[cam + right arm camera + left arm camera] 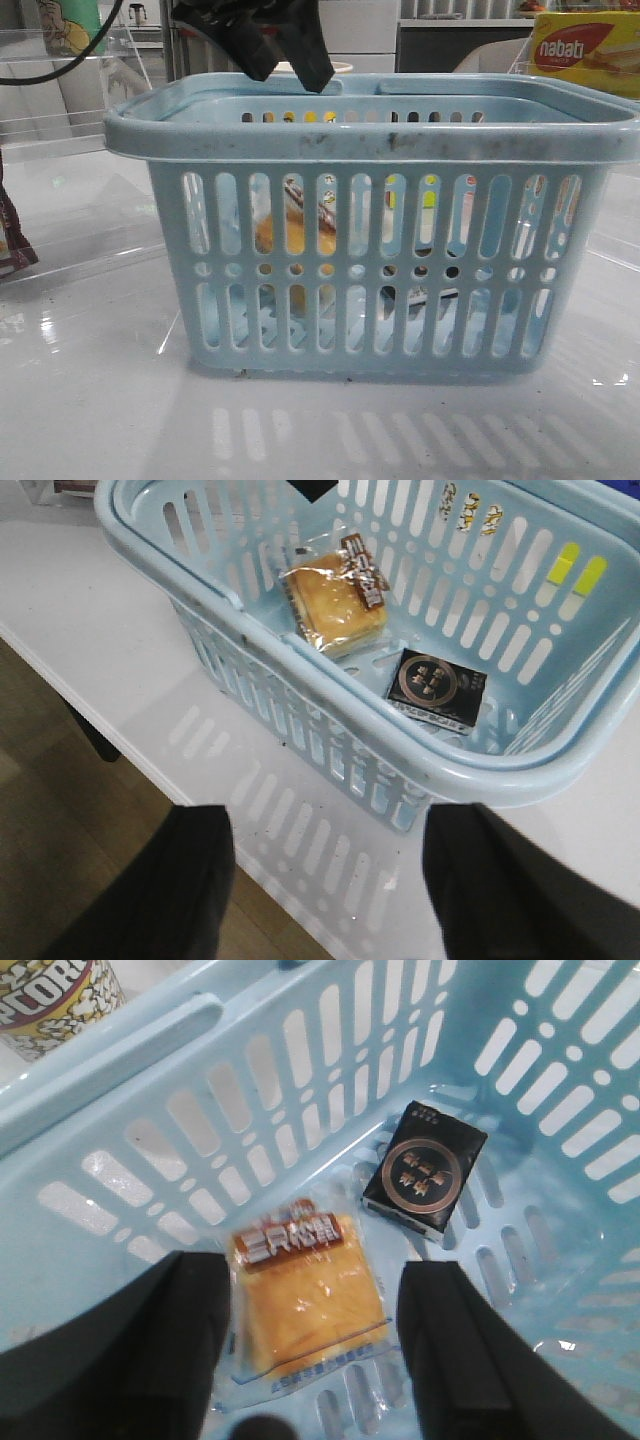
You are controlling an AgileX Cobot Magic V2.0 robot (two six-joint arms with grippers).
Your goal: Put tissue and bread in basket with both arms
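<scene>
You see the big light-blue basket [380, 250] sitting on the white table [90, 400]. It fills most of the front view. Both things you need are already inside it.

The bread [305, 1295] rests tilted on the bottom of the basket. It is golden and sits in a clear wrapper with a dark label band at one end. The tissue [425, 1165] is a small dark pack with a round mark on top. It lies flat on the bottom, just beside the bread but not touching it. From the front you only catch bits of them through the slots: the bread [295, 230] shows as an orange patch, and the tissue [425, 297] is a dark and whitish strip low down.

Your left gripper [312, 1345] hangs above the inside of the basket, right over the bread. Its two black fingers [175, 1350] stand wide apart, one on each side of the bread, and they hold nothing. In the front view you see it as a dark shape [290, 65] just above the back rim.

Your right gripper [328, 880] is outside the basket, over the table edge, looking down at the basket [330, 735] from the side. Its fingers [160, 890] are wide apart as well and hold nothing.

Behind the basket, off to the right, stands a yellow and red nabati box [585, 50]. A popcorn tub [55, 1000] stands just outside the basket.
</scene>
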